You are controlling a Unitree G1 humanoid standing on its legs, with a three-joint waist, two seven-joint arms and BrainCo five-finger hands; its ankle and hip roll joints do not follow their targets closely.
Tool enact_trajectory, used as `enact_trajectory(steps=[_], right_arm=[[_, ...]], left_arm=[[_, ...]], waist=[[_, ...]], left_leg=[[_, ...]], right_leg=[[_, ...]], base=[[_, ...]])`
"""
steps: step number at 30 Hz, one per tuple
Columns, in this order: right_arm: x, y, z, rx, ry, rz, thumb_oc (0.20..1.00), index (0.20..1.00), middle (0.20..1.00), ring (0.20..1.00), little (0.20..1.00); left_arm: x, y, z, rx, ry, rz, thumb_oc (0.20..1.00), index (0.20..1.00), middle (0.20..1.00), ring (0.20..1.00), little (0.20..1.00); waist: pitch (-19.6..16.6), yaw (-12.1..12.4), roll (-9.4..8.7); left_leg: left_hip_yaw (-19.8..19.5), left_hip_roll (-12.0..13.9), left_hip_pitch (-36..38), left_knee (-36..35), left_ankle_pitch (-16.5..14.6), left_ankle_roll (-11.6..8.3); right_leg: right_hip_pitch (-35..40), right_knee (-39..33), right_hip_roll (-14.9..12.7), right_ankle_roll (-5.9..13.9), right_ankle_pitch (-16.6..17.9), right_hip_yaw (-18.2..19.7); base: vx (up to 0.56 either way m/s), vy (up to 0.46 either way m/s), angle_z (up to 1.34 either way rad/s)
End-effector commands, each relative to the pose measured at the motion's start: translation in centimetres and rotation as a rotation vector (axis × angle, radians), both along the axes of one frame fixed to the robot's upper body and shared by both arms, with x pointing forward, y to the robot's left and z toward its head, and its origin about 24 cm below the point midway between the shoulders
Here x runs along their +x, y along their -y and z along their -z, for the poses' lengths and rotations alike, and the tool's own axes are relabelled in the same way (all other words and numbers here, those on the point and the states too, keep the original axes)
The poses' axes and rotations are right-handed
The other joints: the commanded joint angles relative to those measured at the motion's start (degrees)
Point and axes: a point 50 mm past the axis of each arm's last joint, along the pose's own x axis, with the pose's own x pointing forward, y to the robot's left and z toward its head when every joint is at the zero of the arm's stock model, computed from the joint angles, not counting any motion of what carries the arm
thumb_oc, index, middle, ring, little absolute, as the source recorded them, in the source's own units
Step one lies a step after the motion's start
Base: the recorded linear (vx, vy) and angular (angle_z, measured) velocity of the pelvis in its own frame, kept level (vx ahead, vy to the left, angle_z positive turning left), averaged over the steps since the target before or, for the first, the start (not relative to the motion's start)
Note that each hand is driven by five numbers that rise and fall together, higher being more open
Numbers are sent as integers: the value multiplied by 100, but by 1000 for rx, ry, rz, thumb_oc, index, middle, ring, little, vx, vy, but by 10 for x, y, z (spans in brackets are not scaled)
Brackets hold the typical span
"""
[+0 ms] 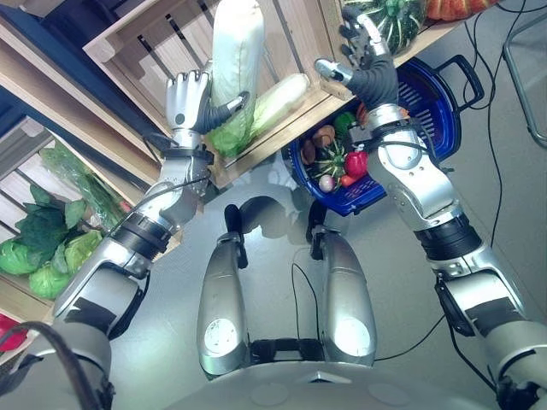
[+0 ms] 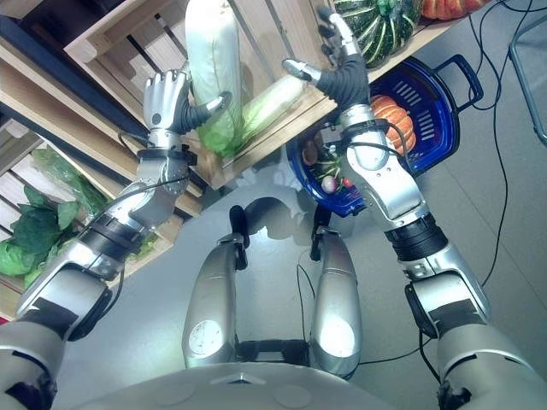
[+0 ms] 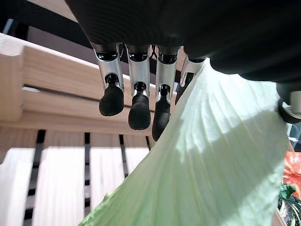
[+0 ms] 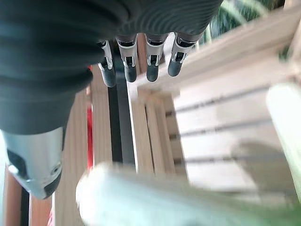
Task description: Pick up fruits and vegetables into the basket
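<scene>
1. Your left hand is up at the wooden crate on the shelf, thumb hooked round the front of a long napa cabbage and fingers nearly straight behind it, so it is pinched between thumb and palm.
2. That napa cabbage stands almost upright, pale top high, green leafy end low at the crate's front edge.
3. A second napa cabbage lies tilted in the same crate, just beside the held one, on its right.
4. Your right hand is raised at the crate's right corner, fingers spread and relaxed, holding nothing; its wrist view shows wood slats and pale napa cabbage past the fingertips.
5. The blue basket sits on the floor below the right hand, partly behind your right forearm.
6. In the basket: a small striped green squash, a red pepper, a radish, an orange pumpkin.
7. A big striped green squash sits on the shelf above the basket, an orange pumpkin beside it.
8. Round green cabbages and leafy greens lie in the lower crate at far left.
</scene>
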Motion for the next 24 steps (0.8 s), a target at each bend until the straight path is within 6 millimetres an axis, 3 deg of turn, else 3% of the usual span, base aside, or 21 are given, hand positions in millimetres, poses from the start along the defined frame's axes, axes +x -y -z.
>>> enact_trajectory(steps=[1,13,17,24], right_arm=[[-26,-29,-43,29,166,-231,1000,1000,1000,1000,1000],[-42,-67,-49,-31,143,-425,1000,1000,1000,1000,1000],[-41,-70,-47,-20,123,-408,1000,1000,1000,1000,1000],[-24,-65,-34,19,40,-232,1000,1000,1000,1000,1000]], left_arm=[[-17,18,-52,76,232,136,200,200,200,200,200],[-22,51,-67,222,271,230,200,200,200,200,200],[-23,55,-70,260,292,223,200,200,200,200,200],[-25,60,-72,293,360,206,200,200,200,200,200]], waist=[[-259,-46,-63],[-259,23,-165],[-259,42,-192],[-259,51,-263]], left_leg=[[413,-291,181,90,-374,248],[351,-297,172,42,-352,265],[322,-293,175,33,-366,260],[327,-259,201,33,-385,236]], right_leg=[[358,-222,-61,389,-126,40],[351,-271,-17,380,-88,68],[358,-285,-8,376,-98,86],[415,-334,-15,373,-93,74]], base=[[0,0,0],[8,-16,1],[0,0,0],[2,-4,0]])
